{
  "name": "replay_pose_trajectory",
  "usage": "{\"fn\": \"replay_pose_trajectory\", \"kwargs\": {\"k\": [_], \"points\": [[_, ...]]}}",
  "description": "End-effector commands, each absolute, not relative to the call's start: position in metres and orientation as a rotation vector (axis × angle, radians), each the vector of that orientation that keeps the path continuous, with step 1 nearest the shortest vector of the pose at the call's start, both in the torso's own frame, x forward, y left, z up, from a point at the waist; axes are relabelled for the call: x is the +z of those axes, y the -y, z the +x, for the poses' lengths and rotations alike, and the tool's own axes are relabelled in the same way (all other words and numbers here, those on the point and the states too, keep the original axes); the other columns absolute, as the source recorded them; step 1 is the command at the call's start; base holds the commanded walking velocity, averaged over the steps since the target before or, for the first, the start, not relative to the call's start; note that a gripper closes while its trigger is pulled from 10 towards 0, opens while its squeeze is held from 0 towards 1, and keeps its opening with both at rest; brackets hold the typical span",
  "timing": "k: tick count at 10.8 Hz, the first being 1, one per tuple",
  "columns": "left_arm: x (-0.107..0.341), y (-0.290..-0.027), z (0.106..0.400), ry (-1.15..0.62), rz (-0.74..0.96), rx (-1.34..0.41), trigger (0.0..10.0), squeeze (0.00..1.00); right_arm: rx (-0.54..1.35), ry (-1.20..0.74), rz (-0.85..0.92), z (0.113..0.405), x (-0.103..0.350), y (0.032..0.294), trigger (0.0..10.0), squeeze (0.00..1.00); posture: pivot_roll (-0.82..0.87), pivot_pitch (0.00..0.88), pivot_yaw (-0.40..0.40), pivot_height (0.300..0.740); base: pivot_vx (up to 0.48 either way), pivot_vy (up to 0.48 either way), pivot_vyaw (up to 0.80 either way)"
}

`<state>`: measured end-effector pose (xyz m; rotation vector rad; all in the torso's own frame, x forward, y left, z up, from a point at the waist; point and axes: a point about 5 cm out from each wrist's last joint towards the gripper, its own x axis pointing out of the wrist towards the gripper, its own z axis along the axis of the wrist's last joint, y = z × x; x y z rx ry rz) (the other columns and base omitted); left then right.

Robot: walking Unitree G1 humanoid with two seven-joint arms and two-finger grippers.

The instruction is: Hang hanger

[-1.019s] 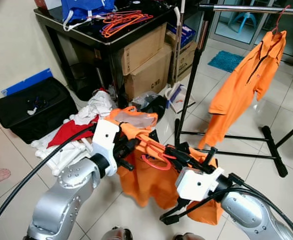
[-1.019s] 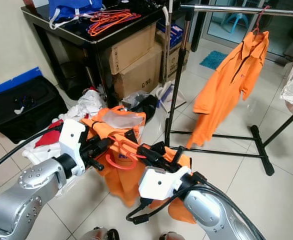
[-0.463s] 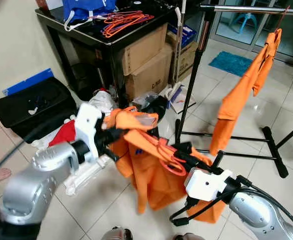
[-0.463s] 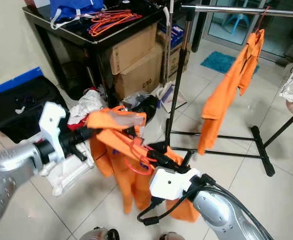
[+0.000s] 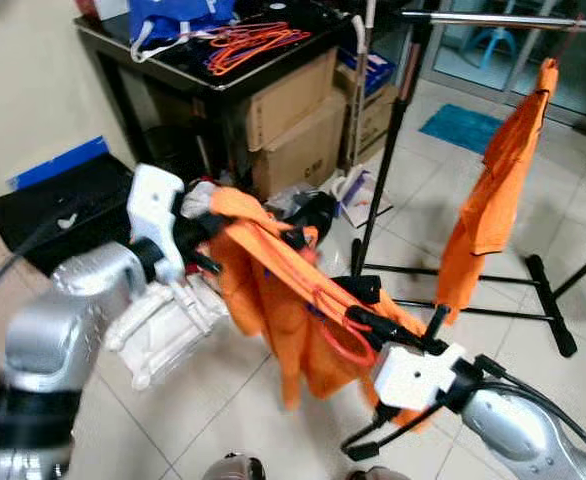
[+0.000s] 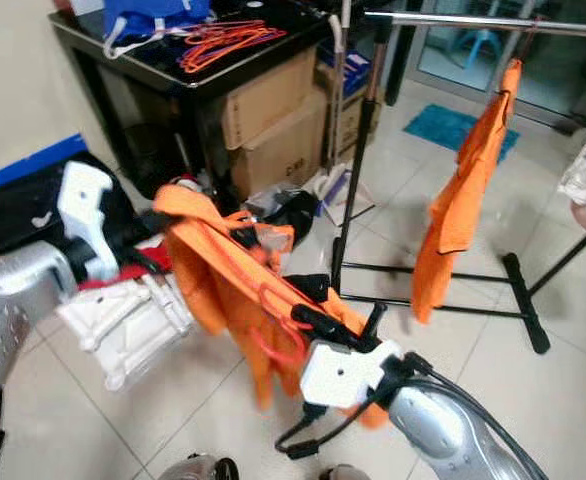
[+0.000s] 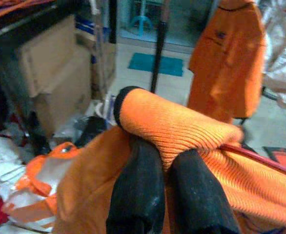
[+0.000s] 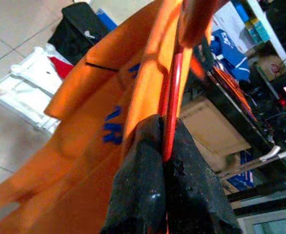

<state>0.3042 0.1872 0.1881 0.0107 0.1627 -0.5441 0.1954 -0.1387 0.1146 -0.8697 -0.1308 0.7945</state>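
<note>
Right gripper (image 8: 165, 161): black fingers closed tight on the thin red wire of the hanger (image 5: 338, 325), which sits inside the orange shirt (image 5: 273, 300).

Left gripper (image 7: 165, 170): fingers pinched together on a rolled fold of the shirt's ribbed edge (collar or cuff, cannot tell which).

The shirt is stretched in the air between the two grippers, over the floor (image 5: 223, 400), low and well apart from the rack rail (image 5: 513, 18).

A second orange shirt (image 5: 493, 190) is on the rail already, toward the robot's right.

Risks, judged from here:
- The wire grip is narrow; the hanger may pivot in the right gripper under the shirt's weight, leaving the hook pointing the wrong way for the rail.
- The left gripper pulls the fabric taut, so the shirt could slide off the hanger shoulder.
- Loose fabric hangs below (near the clothes pile (image 5: 188, 205) and the white plastic frame (image 5: 163, 325)); it may snag there or on the rack's upright pole (image 5: 383, 170) during the lift.
</note>
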Motion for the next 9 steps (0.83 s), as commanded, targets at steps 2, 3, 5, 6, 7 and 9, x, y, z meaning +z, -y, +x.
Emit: {"fn": "replay_pose_trajectory", "kwargs": {"k": [2, 3, 5, 6, 7, 9], "points": [[0.241, -0.264, 0.323, 0.029, 0.095, -0.185, 0.0, 0.00, 0.802, -0.054, -0.871, 0.183, 0.091, 0.167, 10.0, 0.00, -0.02, 0.084, 0.060, 0.740, 0.000, 0.000, 0.00], [0.243, -0.268, 0.326, 0.033, 0.092, -0.171, 0.0, 0.00, 0.800, -0.051, -0.865, 0.181, 0.091, 0.167, 10.0, 0.00, -0.02, 0.086, 0.060, 0.740, 0.000, 0.000, 0.00], [0.236, -0.281, 0.335, 0.023, 0.059, -0.132, 0.0, 0.00, 0.801, -0.026, -0.829, 0.178, 0.093, 0.164, 10.0, 0.00, -0.02, 0.086, 0.058, 0.740, 0.000, 0.000, 0.00], [0.231, -0.283, 0.338, 0.015, 0.038, -0.111, 0.0, 0.00, 0.803, -0.012, -0.813, 0.178, 0.095, 0.163, 10.0, 0.00, -0.02, 0.086, 0.057, 0.740, 0.000, 0.000, 0.00], [0.228, -0.289, 0.342, 0.021, 0.018, -0.066, 0.0, 0.00, 0.824, 0.007, -0.791, 0.176, 0.097, 0.161, 10.0, 0.00, -0.02, 0.086, 0.056, 0.740, 0.000, 0.000, 0.00], [0.243, -0.281, 0.355, 0.071, -0.031, -0.099, 0.0, 0.00, 0.898, 0.008, -0.806, 0.170, 0.096, 0.158, 10.0, 0.00, -0.03, 0.083, 0.047, 0.740, 0.000, 0.000, 0.00]]}}
